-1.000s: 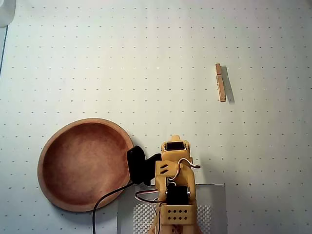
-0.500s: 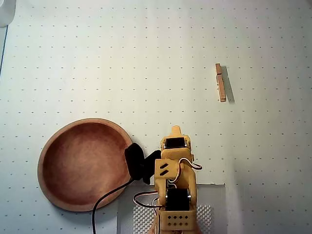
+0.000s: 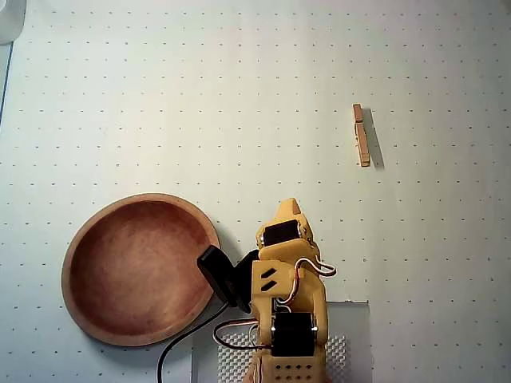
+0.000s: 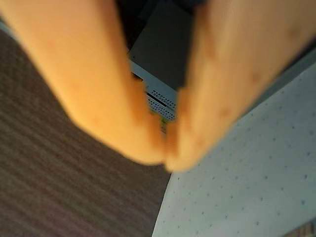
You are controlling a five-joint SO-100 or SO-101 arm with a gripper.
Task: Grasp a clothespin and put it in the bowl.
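Observation:
In the overhead view the light-tan clothespin (image 3: 362, 136) lies on the dotted white mat at the upper right, its length running up and down the picture. The reddish-brown wooden bowl (image 3: 136, 267) sits at the lower left with nothing in it. My yellow gripper (image 3: 289, 209) points up the picture from the bottom centre, just right of the bowl and far below the clothespin. In the wrist view the gripper (image 4: 165, 159) is shut, its blurred orange fingertips touching with nothing between them. Neither clothespin nor bowl can be made out there.
A black wrist camera (image 3: 220, 274) with a black cable (image 3: 172, 351) hangs on the arm's left, close to the bowl's rim. The arm stands on a grey base plate (image 3: 355, 343) at the bottom edge. A white object (image 3: 9, 20) sits in the top-left corner.
The gripper's tip has moved a little up the overhead picture, away from the base. The black camera has tilted and shifted slightly down-left. Clothespin and bowl have not moved.

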